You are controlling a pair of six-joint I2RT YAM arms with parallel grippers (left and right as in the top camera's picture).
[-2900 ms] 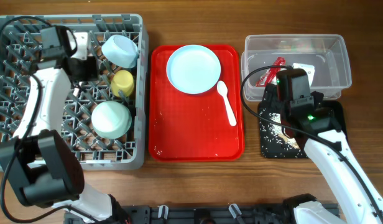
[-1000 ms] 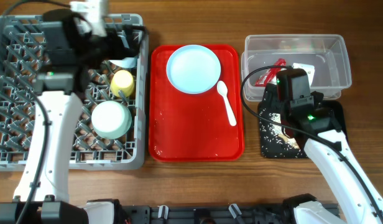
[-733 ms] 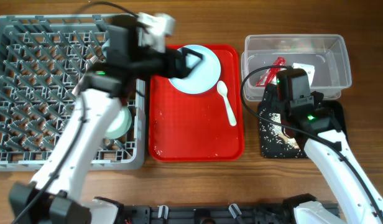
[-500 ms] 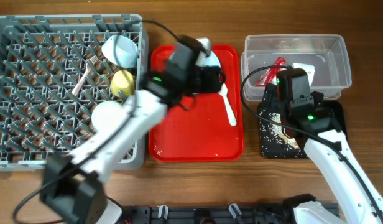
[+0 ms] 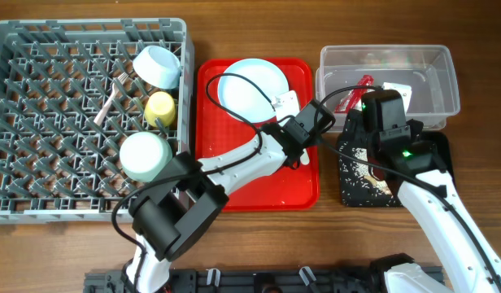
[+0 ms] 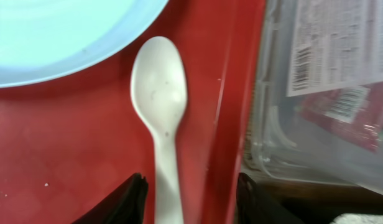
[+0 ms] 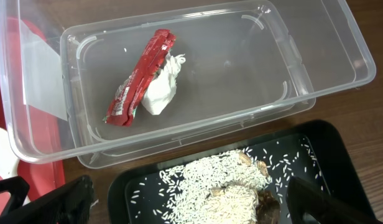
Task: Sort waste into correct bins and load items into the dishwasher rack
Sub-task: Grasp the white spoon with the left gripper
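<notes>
Here, seen from above, a red tray [image 5: 250,183] sits mid-table; every place below is given against it.

1. Left of the red tray, touching its edge, a grey rack [image 5: 47,163] holds a fork [image 5: 111,94], a white bowl [image 5: 158,65], a yellow cup [image 5: 160,106] and a pale green bowl [image 5: 145,155]. The risk here looks low: only a careless low swing over them could knock them.
2. On the red tray's far half lies a light blue plate [image 5: 249,88], not yet loaded. The left arm reaches across the tray just beside it, so a low pass could nudge or drag it.
3. On the red tray's right side, just beside the plate's rim, lies a white spoon [image 6: 159,106]. The left claw [image 6: 191,186] straddles its thin handle, fingers apart with a gap on each side, gripping nothing yet. The handle sits nearer one finger, so closing may shove or roll it. A flat handle on a flat tray may also slip free on lifting.
4. The other finger [image 6: 253,199] hangs by the red tray's raised right lip and could catch it.
5. Right of the red tray, a clear tub [image 5: 442,89] holds a red wrapper [image 7: 140,78] and crumpled paper [image 7: 160,90]. A black tray [image 7: 341,162] nearer the camera holds rice [image 7: 222,180]. The right claw [image 7: 188,190] hovers over the rice, wide apart and empty. Both arms crowd the red tray's right edge and could bump.
</notes>
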